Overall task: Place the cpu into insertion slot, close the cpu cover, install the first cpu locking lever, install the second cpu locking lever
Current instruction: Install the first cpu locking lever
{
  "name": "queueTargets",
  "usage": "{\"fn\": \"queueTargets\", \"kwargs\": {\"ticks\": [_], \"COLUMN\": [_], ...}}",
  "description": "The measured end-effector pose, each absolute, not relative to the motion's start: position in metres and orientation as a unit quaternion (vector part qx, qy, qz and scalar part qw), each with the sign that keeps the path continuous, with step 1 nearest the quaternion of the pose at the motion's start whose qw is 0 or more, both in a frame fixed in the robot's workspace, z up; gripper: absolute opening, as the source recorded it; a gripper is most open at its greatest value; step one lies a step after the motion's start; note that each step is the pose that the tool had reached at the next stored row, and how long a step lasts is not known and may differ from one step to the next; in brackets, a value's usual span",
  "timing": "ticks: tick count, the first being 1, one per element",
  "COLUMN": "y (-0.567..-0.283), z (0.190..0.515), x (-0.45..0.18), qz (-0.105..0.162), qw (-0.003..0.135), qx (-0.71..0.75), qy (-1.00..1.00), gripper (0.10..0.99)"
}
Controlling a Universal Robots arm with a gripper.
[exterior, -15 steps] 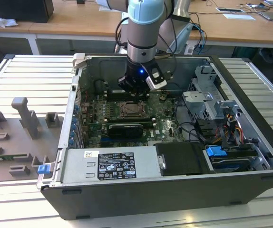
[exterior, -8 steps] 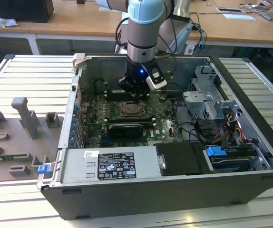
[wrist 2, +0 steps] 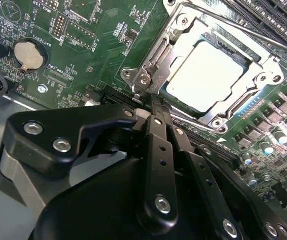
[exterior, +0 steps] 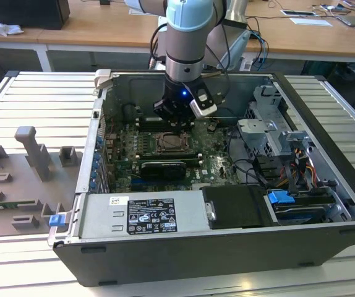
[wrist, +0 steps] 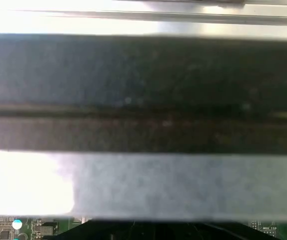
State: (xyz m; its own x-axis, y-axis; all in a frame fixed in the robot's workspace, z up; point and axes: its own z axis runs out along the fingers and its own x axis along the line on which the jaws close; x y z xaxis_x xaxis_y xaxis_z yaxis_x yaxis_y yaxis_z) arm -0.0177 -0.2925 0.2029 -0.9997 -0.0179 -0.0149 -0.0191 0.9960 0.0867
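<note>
Pale silvery cpu (wrist 2: 206,70), green motherboard (wrist 2: 98,45)

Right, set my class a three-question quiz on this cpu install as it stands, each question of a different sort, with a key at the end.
1. True or false: the cpu lies in the insertion slot.
2. The cpu cover is: A) standing upright, B) down around the cpu, C) lying outside the computer case.
3. Fill in: in the second wrist view, the gripper is nearest a ___ of the cpu cover.
Key: 1 true; 2 B; 3 corner.
</note>
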Motion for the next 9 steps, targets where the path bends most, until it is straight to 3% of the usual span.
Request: {"fn": "queueTargets", "kwargs": {"ticks": [9], "y": [-0.2925], "z": [0.2039], "x": [-0.0156], "qz": [0.034], "qw": [0.007], "qx": [-0.008], "qy": [0.999], "gripper": [0.106]}}
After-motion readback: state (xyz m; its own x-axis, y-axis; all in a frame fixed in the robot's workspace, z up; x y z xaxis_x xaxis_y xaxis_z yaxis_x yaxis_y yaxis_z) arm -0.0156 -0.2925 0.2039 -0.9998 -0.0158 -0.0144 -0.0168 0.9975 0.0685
